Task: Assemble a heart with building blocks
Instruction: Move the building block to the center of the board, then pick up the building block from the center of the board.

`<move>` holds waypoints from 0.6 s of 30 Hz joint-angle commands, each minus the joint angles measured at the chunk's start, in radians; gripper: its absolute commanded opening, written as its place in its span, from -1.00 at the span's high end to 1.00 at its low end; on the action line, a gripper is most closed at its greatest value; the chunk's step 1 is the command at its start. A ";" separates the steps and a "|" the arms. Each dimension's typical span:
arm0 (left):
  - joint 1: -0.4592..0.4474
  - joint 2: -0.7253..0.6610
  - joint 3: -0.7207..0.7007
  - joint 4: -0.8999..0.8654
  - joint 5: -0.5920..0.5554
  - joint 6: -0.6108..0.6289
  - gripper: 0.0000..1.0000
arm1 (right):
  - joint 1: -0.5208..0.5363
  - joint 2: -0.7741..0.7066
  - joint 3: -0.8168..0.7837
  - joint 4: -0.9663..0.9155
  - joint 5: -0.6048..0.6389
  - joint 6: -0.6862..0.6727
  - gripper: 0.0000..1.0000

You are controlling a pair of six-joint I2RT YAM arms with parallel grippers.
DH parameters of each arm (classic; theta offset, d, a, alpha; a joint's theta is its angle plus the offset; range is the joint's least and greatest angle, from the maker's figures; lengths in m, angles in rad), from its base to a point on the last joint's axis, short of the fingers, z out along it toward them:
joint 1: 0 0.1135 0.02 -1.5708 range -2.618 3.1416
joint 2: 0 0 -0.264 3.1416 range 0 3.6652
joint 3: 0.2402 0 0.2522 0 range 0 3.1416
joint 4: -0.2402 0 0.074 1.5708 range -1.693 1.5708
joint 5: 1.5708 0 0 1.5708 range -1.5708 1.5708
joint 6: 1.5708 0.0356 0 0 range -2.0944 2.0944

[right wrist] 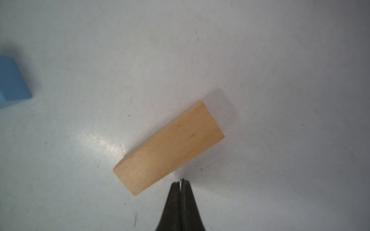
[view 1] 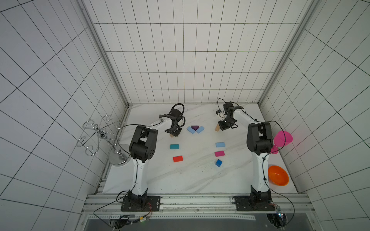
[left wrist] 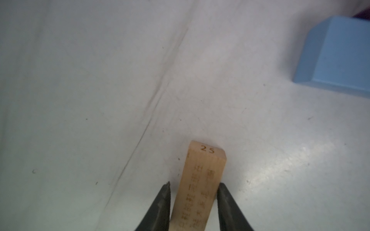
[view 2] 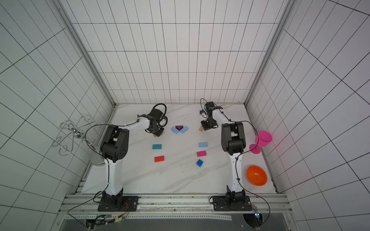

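While the left tool [left wrist: 194,184] straddles a tan block [left wrist: 207,160], the right tool [right wrist: 181,181], pressed together beside the second tan block [right wrist: 170,146], should next open and grasp it

The white surface [view 1: 160,176] has grey streaks. At the back, in the middle, two light blue blocks [view 1: 190,129] touch and make a V, with a purple wedge [view 1: 195,127] in the gap. To their right a wooden block [right wrist: 169,147] lies flat. To their left another wooden block [left wrist: 200,186] lies between the left claw's open fingers.

Nearer the front sit a teal block [view 1: 174,146] and a red block [view 1: 177,159]. Across from them sit a third light blue block [view 1: 220,144], a pink block [view 1: 219,153] and a blue cube [view 1: 218,163].

A pink goblet [view 1: 283,139] and an orange bowl [view 1: 278,178] are at the right edge. A silver wire stand [view 1: 118,158] is at the left edge.
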 commanded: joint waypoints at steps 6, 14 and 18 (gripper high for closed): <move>-0.020 0.053 -0.034 -0.044 -0.009 0.007 0.24 | -0.013 -0.126 -0.019 -0.002 0.025 0.005 0.51; -0.022 0.067 -0.015 -0.052 -0.014 0.000 0.25 | -0.013 0.088 0.449 -0.393 0.103 0.432 -0.32; -0.024 0.073 -0.013 -0.053 -0.015 -0.001 0.24 | 0.025 0.116 0.467 -0.437 0.089 0.595 -0.24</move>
